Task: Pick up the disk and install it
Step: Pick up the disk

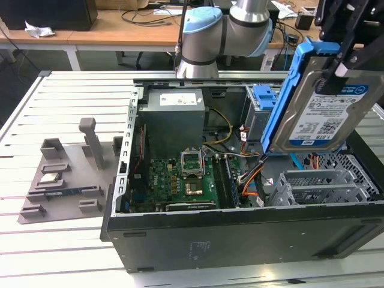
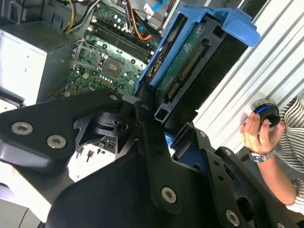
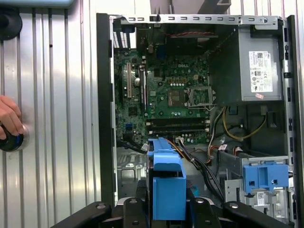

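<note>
silver disk (image 1: 329,114) with white-and-blue label (image 1: 318,129) and blue rails (image 1: 287,102), green motherboard (image 1: 186,180), black case (image 1: 240,240), grey power-supply box (image 1: 174,123).

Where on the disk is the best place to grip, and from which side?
Probably the upper short end of the disk, clamped across its two flat faces from above, as the gripper does now. The blue rails line the long edges, and the disk hangs tilted.

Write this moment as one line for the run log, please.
gripper: shut on the disk | disk: held in the air above the open computer case, label facing the exterior view | install: not yet done
</note>
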{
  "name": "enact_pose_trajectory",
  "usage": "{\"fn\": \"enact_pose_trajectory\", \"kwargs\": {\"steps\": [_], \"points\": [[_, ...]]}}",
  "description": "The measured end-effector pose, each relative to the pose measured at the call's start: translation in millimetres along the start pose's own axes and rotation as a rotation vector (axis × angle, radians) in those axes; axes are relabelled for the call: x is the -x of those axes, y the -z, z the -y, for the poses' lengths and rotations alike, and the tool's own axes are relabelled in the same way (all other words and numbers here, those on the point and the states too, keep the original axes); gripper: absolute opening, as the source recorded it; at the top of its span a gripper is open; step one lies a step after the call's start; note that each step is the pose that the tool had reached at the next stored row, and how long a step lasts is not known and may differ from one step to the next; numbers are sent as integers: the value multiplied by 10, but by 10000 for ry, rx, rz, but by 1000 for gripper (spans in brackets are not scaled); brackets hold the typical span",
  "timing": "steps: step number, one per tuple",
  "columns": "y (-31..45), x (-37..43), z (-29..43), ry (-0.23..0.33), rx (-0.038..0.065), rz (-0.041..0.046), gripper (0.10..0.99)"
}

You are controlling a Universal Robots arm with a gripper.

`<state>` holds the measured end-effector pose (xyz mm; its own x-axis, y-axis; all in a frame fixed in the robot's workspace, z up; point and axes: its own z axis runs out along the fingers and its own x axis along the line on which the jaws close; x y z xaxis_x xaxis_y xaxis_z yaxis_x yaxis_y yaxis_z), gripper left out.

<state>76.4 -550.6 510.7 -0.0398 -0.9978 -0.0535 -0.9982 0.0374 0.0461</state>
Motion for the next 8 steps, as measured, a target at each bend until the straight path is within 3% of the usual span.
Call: {"fn": "enact_pose_trajectory", "kwargs": {"steps": [8], "points": [[10,9,240,0,2,0,365]]}}
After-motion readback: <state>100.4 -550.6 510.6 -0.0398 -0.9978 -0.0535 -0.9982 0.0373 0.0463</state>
